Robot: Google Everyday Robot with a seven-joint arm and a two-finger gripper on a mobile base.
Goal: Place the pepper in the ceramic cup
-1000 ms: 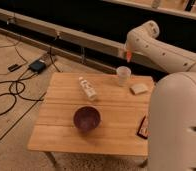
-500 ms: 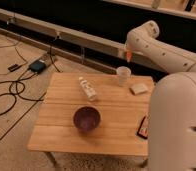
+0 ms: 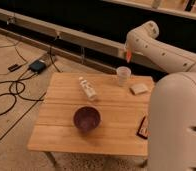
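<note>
The slim orange-red pepper hangs in the air below the end of the white arm. My gripper is shut on its upper end and is mostly hidden by the wrist. Directly beneath, with a clear gap, the pale ceramic cup stands upright near the far edge of the wooden table.
A dark purple bowl sits at the table's middle front. A white plastic bottle lies left of the cup and a beige block lies to its right. A dark red packet rests at the right edge. Cables and a box lie on the floor at left.
</note>
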